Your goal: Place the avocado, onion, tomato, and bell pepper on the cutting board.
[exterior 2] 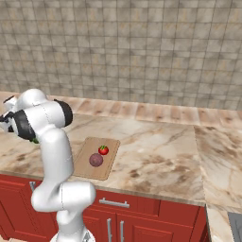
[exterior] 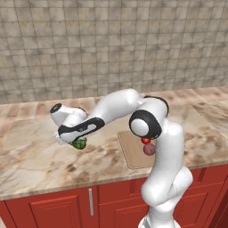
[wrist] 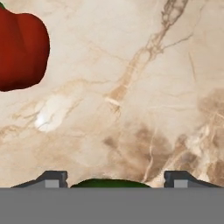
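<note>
Progress stands at about the halfway mark, judging by what lies where. Nearest, in the hand view, the two-finger gripper (wrist: 112, 180) hangs over the marbled beige stone counter (wrist: 144, 96) with its dark tips standing apart, and the small dark-green glossy avocado (wrist: 110, 183) sits between them at six o'clock; whether the pads already press on it I cannot tell. The left base view shows that same avocado (exterior: 80, 144) tucked under the hand at about nine o'clock from the board, low against the counter (exterior: 35, 156). Farther out in the hand view, at ten o'clock, the deep-red blocky bell pepper (wrist: 19, 50) rests on the bare stone, well apart from the tips and clearly off the board.

Beyond the arm, the flat light tan wooden cutting board (exterior 2: 84, 163) already carries two items: the dull pinkish-mauve round onion (exterior 2: 96, 159) nearer the counter's front edge and the bright red glossy tomato (exterior 2: 103, 150) just beside it at one o'clock.

So onion and tomato look done. Avocado appears to be the step in hand, and the pepper is left after it.
</note>
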Robot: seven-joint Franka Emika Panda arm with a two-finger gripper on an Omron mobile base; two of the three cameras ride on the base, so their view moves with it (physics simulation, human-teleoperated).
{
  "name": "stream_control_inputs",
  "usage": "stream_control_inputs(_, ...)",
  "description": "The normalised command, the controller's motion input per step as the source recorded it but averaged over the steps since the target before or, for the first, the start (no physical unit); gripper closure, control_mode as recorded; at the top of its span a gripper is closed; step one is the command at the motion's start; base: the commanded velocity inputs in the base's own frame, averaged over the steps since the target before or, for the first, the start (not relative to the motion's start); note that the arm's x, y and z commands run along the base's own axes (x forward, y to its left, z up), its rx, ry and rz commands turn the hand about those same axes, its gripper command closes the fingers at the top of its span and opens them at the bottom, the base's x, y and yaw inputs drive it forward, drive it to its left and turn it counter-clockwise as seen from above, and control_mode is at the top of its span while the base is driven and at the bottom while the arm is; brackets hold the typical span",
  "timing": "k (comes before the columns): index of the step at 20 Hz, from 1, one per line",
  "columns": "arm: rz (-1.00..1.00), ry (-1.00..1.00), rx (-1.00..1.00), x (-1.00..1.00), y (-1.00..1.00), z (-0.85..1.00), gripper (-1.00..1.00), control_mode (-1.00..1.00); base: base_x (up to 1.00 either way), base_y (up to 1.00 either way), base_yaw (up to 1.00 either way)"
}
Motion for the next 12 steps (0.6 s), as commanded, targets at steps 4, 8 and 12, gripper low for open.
stream_control_inputs(4,-0.16,0.0,0.0,-0.2,-0.88,0.07,1.0,-1.0,0.0,0.0,0.0)
stream_control_inputs(8,-0.16,0.0,0.0,-0.13,-0.96,0.07,1.0,-1.0,0.0,0.0,0.0)
stream_control_inputs(12,-0.15,0.0,0.0,-0.14,-0.97,0.06,1.0,-1.0,0.0,0.0,0.0)
